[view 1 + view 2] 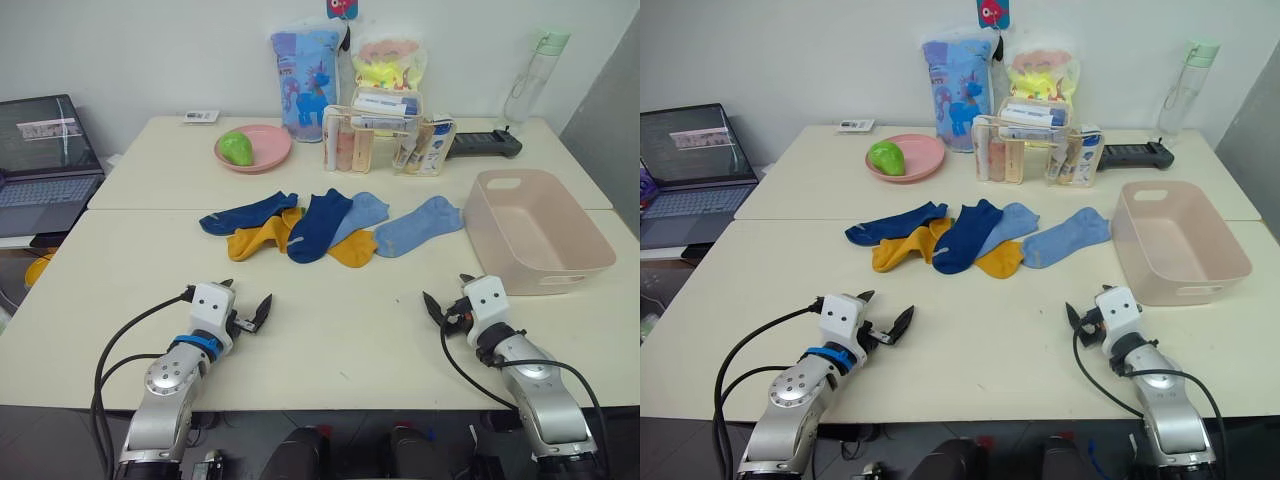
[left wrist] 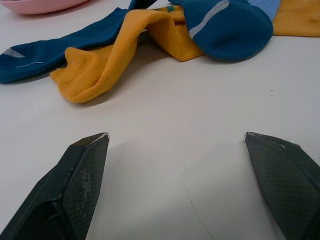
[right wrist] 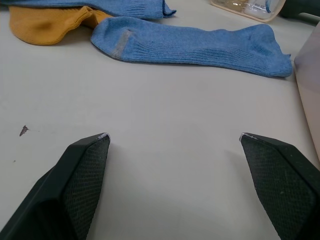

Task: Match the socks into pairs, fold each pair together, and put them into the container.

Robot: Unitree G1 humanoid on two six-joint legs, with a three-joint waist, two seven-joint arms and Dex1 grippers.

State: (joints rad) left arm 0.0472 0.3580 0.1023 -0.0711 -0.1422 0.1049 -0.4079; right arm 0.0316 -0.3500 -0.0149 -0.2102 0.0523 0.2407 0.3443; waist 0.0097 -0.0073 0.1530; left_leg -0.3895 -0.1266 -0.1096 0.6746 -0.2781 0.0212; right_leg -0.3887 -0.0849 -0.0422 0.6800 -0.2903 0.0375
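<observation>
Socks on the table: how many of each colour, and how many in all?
Navy blue socks: 2
Mustard yellow socks: 2
Light blue socks: 2
Total: 6, all loose on the table, none in the container.

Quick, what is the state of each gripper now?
Left gripper: open, holding nothing.
Right gripper: open, holding nothing.
</observation>
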